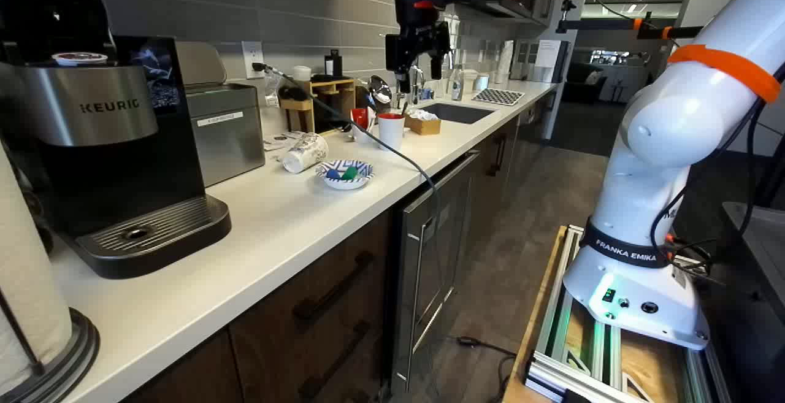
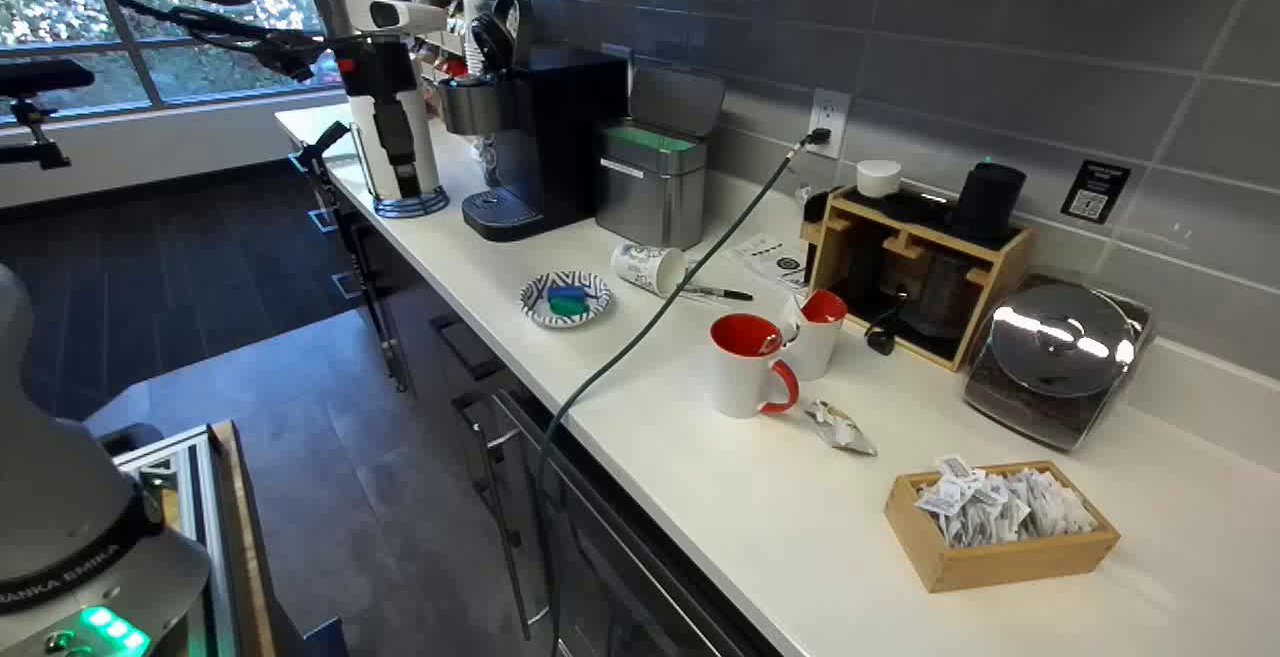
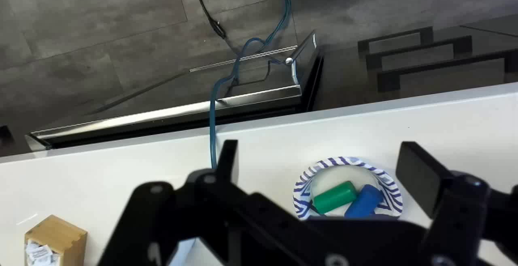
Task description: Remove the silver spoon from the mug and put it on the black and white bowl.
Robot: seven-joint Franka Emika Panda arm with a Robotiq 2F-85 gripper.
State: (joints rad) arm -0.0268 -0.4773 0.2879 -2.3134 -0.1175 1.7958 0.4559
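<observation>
The bowl with the dark bluish-and-white pattern [image 1: 343,184] stands on the counter. It also shows in the other exterior picture [image 2: 531,299] and in the wrist view [image 3: 343,161], holding a green and a blue cylinder. A white mug with a red inside [image 2: 738,383] stands farther along the counter; it also shows here [image 1: 390,133]. A thin dark-looking handle [image 1: 405,108] juts above the mug; I cannot tell if it is the silver spoon. My gripper [image 3: 319,150] is wide open and empty, high above the counter; it also shows in an exterior view [image 1: 420,78].
A second red-lined cup [image 2: 815,342] stands beside the mug. A cable [image 2: 655,322] crosses the counter between bowl and mug. A paper cup [image 2: 648,267] lies near the bowl. A wooden box of sachets [image 2: 1000,552], a coffee machine [image 1: 141,207] and a metal bin [image 2: 650,197] stand around.
</observation>
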